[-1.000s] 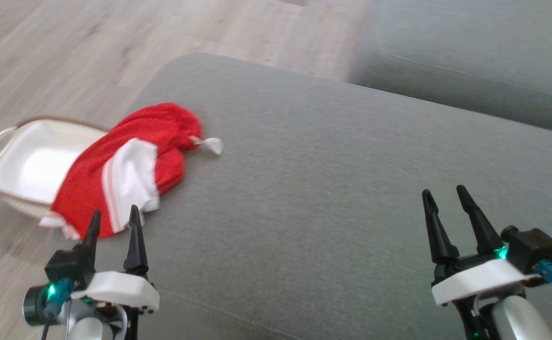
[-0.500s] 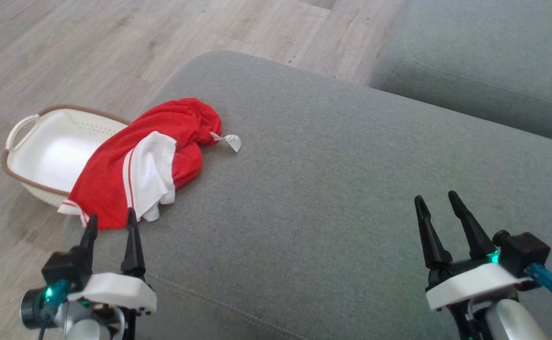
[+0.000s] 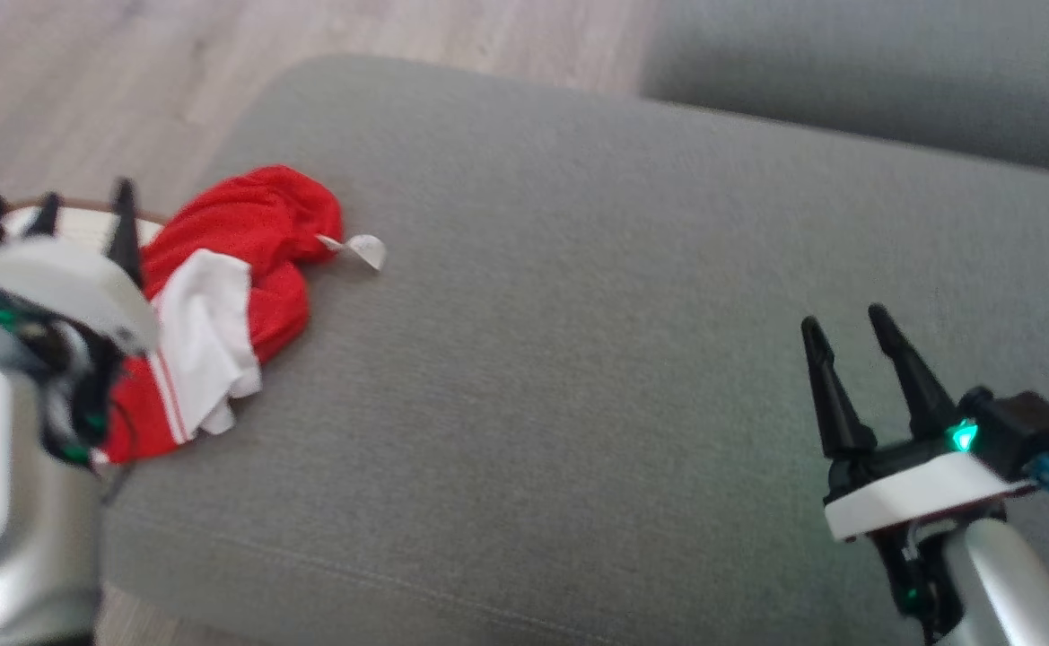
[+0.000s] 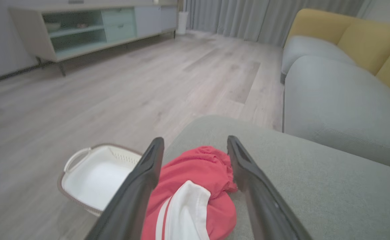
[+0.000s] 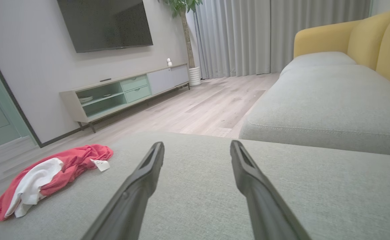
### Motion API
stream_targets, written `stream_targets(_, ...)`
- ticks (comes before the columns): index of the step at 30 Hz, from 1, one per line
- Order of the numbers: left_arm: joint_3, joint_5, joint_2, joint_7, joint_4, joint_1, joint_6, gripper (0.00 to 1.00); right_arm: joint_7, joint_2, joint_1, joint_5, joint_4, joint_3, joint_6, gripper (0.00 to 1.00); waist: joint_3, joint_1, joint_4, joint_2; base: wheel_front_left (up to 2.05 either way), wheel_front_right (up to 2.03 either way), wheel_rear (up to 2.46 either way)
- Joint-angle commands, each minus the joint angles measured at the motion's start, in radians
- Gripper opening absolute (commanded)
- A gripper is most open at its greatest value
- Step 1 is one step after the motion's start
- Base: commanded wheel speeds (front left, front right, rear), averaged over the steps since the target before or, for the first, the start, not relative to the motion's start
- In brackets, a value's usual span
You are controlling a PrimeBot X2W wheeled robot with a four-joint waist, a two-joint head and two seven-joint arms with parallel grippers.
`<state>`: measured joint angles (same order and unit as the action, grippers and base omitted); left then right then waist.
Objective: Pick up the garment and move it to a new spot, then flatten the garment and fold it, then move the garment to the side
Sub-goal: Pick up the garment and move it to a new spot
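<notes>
The garment (image 3: 246, 224) is red with a white striped panel and a small white tag. It lies crumpled at the left edge of the grey sofa cushion (image 3: 578, 314). My left gripper (image 3: 84, 197) is raised at the garment's left side, open and holding nothing. In the left wrist view the garment (image 4: 198, 166) shows between and beyond the open left gripper (image 4: 195, 140), not touched by it. My right gripper (image 3: 845, 318) hovers open over the cushion's right part, far from the garment (image 5: 71, 160), and the open right gripper (image 5: 196, 143) points across bare fabric.
A white basket (image 4: 91, 173) with a brown rim stands on the wooden floor beside the cushion's left edge. A second grey cushion (image 3: 847, 81) and yellow backrests (image 5: 375, 36) lie to the far right. A low TV cabinet (image 5: 124, 93) stands against the wall.
My left arm has lifted and swung up to the garment's left side, now partly hiding the basket. The head camera has shifted. The right gripper holds about the same place.
</notes>
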<state>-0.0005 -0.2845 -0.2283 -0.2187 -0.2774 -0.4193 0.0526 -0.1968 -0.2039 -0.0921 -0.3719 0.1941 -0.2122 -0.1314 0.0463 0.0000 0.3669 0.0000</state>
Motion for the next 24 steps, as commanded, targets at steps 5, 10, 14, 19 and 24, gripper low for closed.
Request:
stream_targets(5, 0.104, -0.082, -0.094, -0.204, -0.175, -0.192, 0.017, 1.0, 0.005, -0.052, -0.082, -0.022, -0.063, -0.023, 0.001, 1.0, 0.149, 0.0, -0.121, 0.0, 0.0, 0.0, 0.0)
stream_targets(10, 0.155, -0.107, -0.149, -0.284, -0.351, -0.247, 0.066, 1.0, 0.004, -0.078, -0.119, -0.04, -0.072, -0.036, 0.001, 1.0, 0.223, 0.0, -0.182, 0.0, 0.0, 0.0, 0.0)
stream_targets(14, 0.171, -0.11, -0.169, -0.306, -0.438, -0.244, 0.095, 1.0, 0.0, -0.092, -0.135, -0.049, -0.071, -0.042, 0.001, 1.0, 0.249, 0.0, -0.209, 0.0, 0.0, 0.0, 0.0)
stream_targets(19, 0.176, -0.133, -0.16, -0.321, -0.534, -0.21, 0.082, 1.0, -0.01, -0.107, -0.148, -0.062, -0.064, -0.039, 0.001, 1.0, 0.267, 0.0, -0.232, 0.0, 0.0, 0.0, 0.0)
stream_targets(24, 0.173, -0.161, -0.142, -0.351, -0.588, -0.202, 0.049, 1.0, -0.015, -0.111, -0.15, -0.066, -0.051, -0.041, 0.001, 1.0, 0.26, 0.0, -0.236, 0.0, 0.0, 0.0, 0.0)
